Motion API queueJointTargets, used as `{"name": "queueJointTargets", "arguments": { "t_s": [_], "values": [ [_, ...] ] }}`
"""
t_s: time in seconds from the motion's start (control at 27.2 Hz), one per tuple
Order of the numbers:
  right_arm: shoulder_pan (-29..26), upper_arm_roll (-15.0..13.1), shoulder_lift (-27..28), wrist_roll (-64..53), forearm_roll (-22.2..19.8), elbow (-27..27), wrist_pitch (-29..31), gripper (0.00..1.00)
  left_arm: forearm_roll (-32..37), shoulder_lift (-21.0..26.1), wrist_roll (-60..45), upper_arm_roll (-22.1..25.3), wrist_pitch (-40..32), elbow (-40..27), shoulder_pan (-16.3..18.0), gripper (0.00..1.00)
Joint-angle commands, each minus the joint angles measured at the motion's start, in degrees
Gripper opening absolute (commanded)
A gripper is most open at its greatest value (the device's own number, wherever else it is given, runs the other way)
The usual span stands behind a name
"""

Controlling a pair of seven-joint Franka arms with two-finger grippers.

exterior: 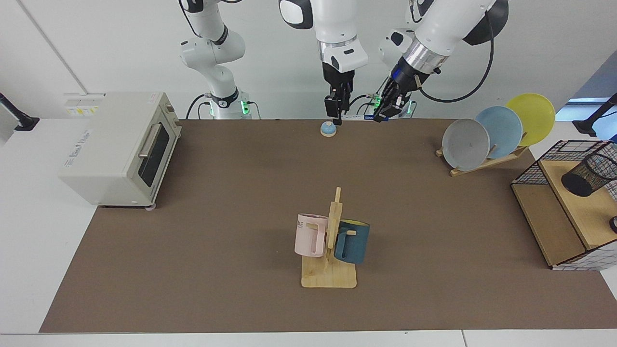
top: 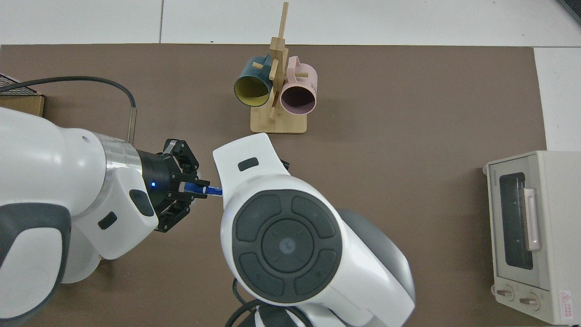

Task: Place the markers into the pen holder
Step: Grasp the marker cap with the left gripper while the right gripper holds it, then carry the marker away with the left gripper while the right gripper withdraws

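**A:** Wooden mug rack (exterior: pixel 329 270) sits nearest the camera across the table, pink mug (exterior: pixel 310 234) and teal mug (exterior: pixel 352 241) hung on it. Using it as reference.

**B:** Pen holder?

**A:** Black mesh pen holder (exterior: pixel 589 174) is far off to the rack's side, tilted on the wooden board inside the wire basket frame (exterior: pixel 549 161). Plate rack (exterior: pixel 499 130) stands behind that frame.

**B:** Toaster oven?

**A:** Toaster oven (exterior: pixel 120 147) is on the rack's other side, well apart.

**B:** Grippers?

**A:** Both beyond the rack, high over the table. Left gripper (exterior: pixel 385 107) has its fingers clamped on the marker (top: pixel 203 189); blue cap end sits between them, barrel pointing toward the right arm. Top view shows that best.

**B:** Right one?

**A:** Right gripper (exterior: pixel 335 108) hangs high over the table, pointing down. Its jaws are parted; the top view hides them under the arm. Marker's white end is hidden there too.
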Motion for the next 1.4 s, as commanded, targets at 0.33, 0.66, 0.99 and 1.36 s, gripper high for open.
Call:
{"name": "queueJointTargets", "arguments": {
  "t_s": [0.33,0.66,0.99,1.36],
  "values": [
    [-5.4,0.1,-5.0,1.0,0.0,-3.2,-3.4,1.0,9.9,-0.4,-2.6,1.1,-3.8,1.9,0.3,0.0],
    [-6.5,-13.7,-7.8,1.6,0.5,-3.9,-8.7,1.0,27.6,-0.4,-1.8,4.3,-4.1,3.0,0.8,0.0],
    [-7.0,-30.0,-6.8,1.9,0.4,-3.8,-5.1,1.0,48.3,-0.8,-1.6,10.8,-3.9,3.0,0.9,0.0],
    [-8.7,-44.1,-7.5,6.0,5.3,-3.8,-8.1,1.0,65.1,-1.2,-0.2,17.4,-1.2,2.7,0.9,0.0]
  ]
}}
